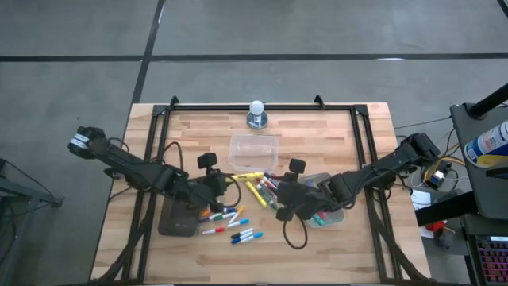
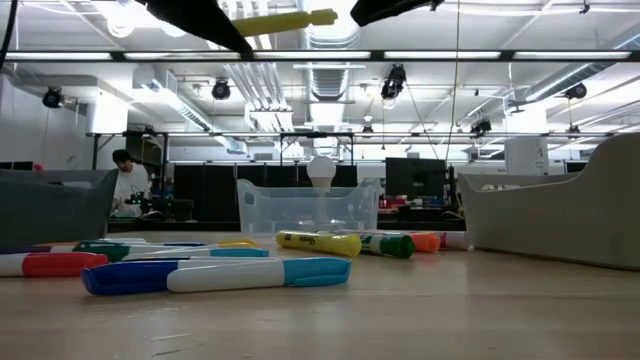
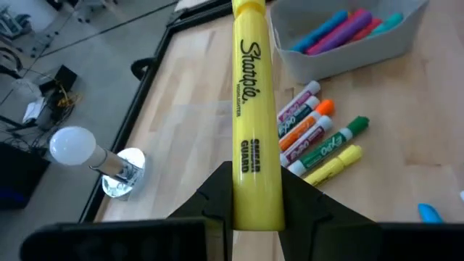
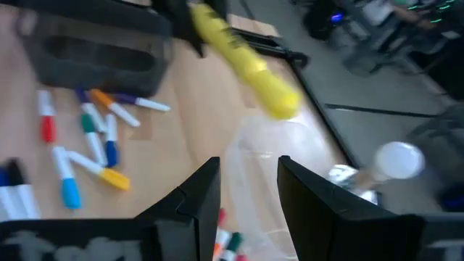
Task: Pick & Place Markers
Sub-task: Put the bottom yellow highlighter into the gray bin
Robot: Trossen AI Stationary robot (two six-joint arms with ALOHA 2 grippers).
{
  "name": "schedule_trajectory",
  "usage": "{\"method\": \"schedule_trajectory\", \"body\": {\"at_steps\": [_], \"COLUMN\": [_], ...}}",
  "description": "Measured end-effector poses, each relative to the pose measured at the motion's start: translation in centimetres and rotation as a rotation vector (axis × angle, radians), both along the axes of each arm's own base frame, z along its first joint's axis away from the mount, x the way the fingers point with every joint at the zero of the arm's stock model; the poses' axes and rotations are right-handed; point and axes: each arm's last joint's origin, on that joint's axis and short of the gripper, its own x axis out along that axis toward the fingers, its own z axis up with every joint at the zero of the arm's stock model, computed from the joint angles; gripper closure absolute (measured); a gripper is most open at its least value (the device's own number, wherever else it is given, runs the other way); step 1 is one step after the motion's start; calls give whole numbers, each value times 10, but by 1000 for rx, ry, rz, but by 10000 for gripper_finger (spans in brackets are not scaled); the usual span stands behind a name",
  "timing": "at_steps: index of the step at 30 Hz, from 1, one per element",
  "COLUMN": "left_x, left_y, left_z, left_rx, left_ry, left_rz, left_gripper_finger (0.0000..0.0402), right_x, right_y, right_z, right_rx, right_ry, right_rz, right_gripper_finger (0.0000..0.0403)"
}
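**A:** Where's the left pincer point(image 3: 255, 210)?

**B:** Up off the table point(image 1: 317, 135), closed on a yellow marker point(image 3: 255, 109). Its own camera shows the two dark fingers point(image 3: 217, 192) pressing on either side of the marker's lower end, with the rest sticking out ahead of them. From above, it sits left of centre, with the marker's tip pointing toward the middle of the table.

**A:** And the right one?

**B:** The right pincer point(image 4: 246, 196) has its fingers apart and nothing between them. From above it sits just right of centre, near a grey tub point(image 3: 348, 51) that has several coloured markers lying in it.

**A:** Where are the other markers?

**B:** Most lie loose on the wood. One bunch point(image 1: 230, 222) is near the front, beside a dark tray point(image 1: 176, 221), in red, blue, green and white. Another bunch point(image 1: 266, 187) lies in the middle between the two arms, with yellow, orange and green among them.

**A:** Anything else on the table?

**B:** A clear tub point(image 1: 254, 149) sits toward the back, in the middle. Behind it, at the back edge, a white light bulb point(image 1: 256, 108) stands on a shiny round base. In the level view the held yellow marker shows near the top, well above the clear tub.

**A:** Anyone around?

**B:** A person point(image 2: 128, 180) is far back in the room, at the left of the level view.
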Motion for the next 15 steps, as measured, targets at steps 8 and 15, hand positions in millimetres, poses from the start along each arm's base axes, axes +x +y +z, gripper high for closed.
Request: {"method": "schedule_trajectory", "body": {"at_steps": [8, 15], "left_x": [1, -1], "left_y": [-3, -9], "left_z": [16, 25], "left_rx": [-18, -25], "left_ry": [-118, -172], "left_rz": [-50, -127], "left_gripper_finger": [333, 333], "right_x": [12, 20], "right_y": [-11, -23], "right_z": [2, -1], "right_rx": [130, 157], "right_ry": [-60, -100], "right_rz": [85, 148], "right_gripper_finger": [273, 223]}}
